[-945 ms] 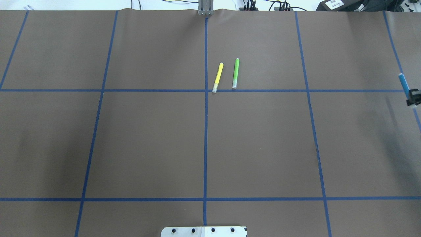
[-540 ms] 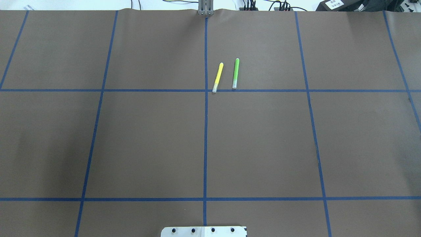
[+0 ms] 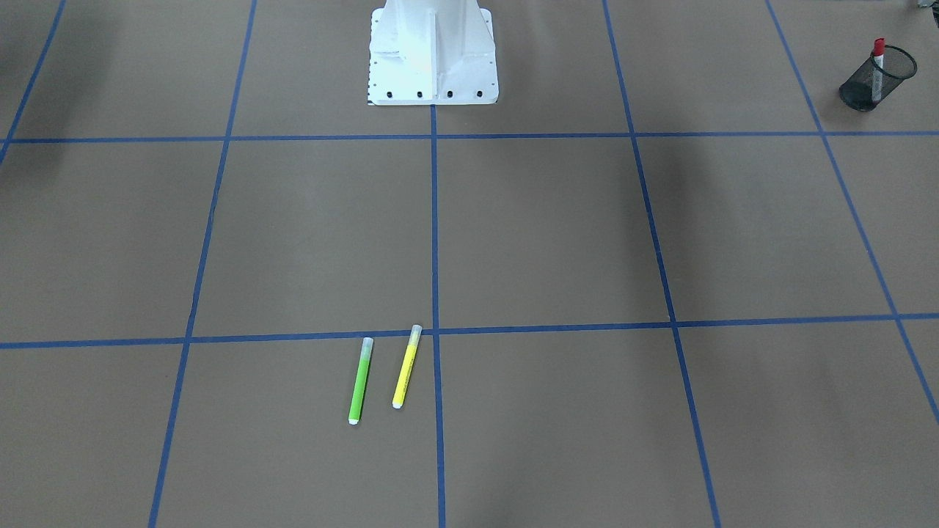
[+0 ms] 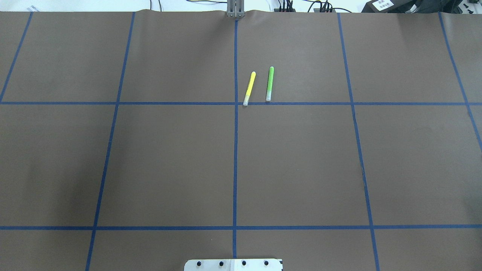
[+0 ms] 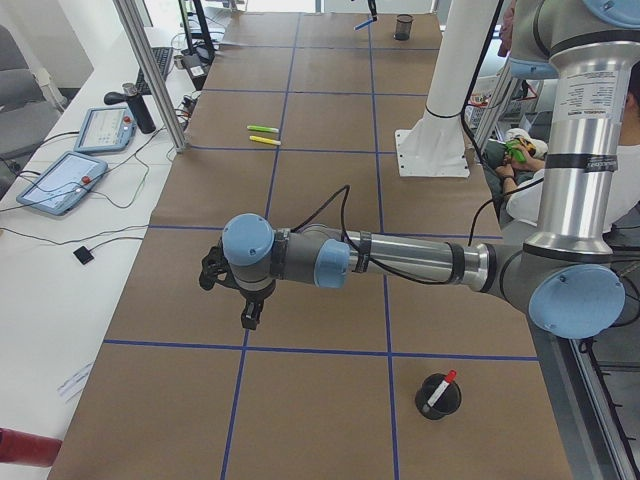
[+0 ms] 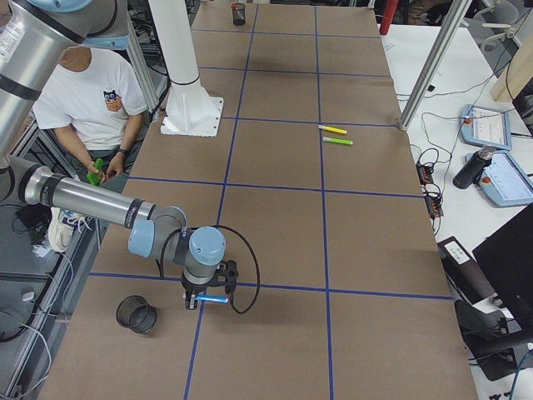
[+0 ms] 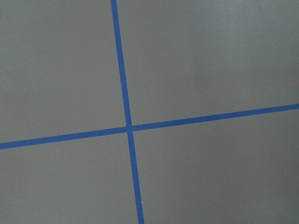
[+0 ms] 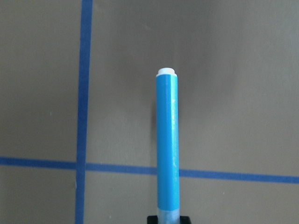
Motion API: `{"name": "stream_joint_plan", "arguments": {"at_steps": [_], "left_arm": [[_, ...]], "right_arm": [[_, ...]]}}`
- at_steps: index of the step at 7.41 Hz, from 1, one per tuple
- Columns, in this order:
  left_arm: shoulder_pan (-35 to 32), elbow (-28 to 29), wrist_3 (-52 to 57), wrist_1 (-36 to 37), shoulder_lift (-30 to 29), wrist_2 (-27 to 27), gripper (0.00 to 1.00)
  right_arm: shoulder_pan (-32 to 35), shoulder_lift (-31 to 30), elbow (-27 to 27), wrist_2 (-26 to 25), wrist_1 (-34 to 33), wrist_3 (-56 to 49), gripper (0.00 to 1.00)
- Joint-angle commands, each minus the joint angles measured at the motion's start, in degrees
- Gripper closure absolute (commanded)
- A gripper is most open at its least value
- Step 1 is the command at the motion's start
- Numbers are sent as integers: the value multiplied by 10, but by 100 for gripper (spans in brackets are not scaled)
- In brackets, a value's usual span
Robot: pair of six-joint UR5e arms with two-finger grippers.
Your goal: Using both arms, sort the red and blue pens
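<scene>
The blue pen [image 8: 167,144] fills the right wrist view, white end away from the camera, with my right gripper [image 8: 168,218] shut on its lower end. From the table's right end, the same gripper [image 6: 206,297] holds the blue pen [image 6: 214,298] level above the table, beside an empty black mesh cup [image 6: 137,314]. The red pen [image 3: 877,66] stands in another mesh cup [image 3: 893,57] near my left corner. My left gripper [image 5: 249,317] hangs above a tape line, short of that cup [image 5: 438,397]; I cannot tell its state.
A yellow pen [image 4: 249,88] and a green pen [image 4: 269,83] lie side by side near the table's middle. The white pedestal [image 3: 433,51] stands at my edge. A person sits beside the table [image 6: 92,108]. Pendants and cables lie past the far edge.
The right gripper with the blue pen, at the overhead view's right edge 0.9 s ago, has moved out of that view. The yellow and green pens have not moved.
</scene>
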Motion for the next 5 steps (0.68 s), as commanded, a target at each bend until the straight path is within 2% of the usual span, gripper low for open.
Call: {"name": "stream_joint_plan", "arguments": {"at_steps": [1, 2, 5], "left_arm": [[-1, -36, -1, 4, 16, -13, 0], [0, -37, -1, 1, 16, -13, 0], [-1, -43, 0, -1, 16, -13, 0]], "right_arm": [[102, 65, 29, -105, -270, -190, 100], [110, 69, 30, -121, -317, -199, 100], [116, 63, 25, -128, -452, -220, 100]]}}
